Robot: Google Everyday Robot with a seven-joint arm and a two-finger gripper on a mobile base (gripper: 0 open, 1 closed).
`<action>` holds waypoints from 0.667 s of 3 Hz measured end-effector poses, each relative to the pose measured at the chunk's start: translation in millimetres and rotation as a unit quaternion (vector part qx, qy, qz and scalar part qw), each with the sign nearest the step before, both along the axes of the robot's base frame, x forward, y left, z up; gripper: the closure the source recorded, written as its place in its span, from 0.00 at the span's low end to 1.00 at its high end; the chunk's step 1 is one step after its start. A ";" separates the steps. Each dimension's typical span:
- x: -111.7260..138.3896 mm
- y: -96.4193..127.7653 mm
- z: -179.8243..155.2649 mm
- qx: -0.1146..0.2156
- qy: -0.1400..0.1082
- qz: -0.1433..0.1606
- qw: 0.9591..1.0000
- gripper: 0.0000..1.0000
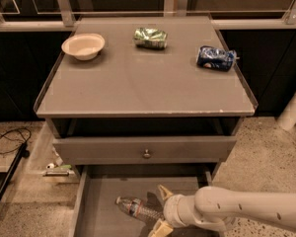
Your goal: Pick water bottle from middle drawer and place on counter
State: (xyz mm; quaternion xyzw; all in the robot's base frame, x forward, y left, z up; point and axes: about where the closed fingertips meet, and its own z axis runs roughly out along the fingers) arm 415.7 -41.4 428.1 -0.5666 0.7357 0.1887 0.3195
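The bottle (136, 209) lies on its side on the floor of the open drawer (99, 220), near the middle. Its white cap points left and its base points right. A red-and-white label band circles the body just behind the cap.

The pincer (161, 211) is at the base end of the bottle, inside the drawer. Its state is released: the two fingers are spread, with one fingertip (163, 191) on the far side of the bottle and the other on the near side, at the lower edge of the view. Contact between the fingers and the bottle cannot be confirmed, as the base end is partly masked by the pincer. The white arm (246, 212) enters from the right edge and runs level across the right side of the drawer.

Directly above the drawer is a shut drawer front (144, 149) with a small round knob (146, 153) at its centre.

The counter (138, 85) tops the cabinet and carries three items:
- a pale bowl (83, 45), upright, at the far left;
- a crushed green can (150, 37), at the far centre;
- a crushed blue can (216, 58), near the right rim.

All three stand well apart from one another.

A black cable (10, 137) lies on the speckled floor (266, 157) left of the cabinet.
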 end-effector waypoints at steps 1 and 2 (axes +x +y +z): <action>4.2 6.8 -25.3 0.002 0.016 -0.011 1.000 0.00; 5.2 12.8 -47.9 0.000 0.027 -0.019 0.999 0.00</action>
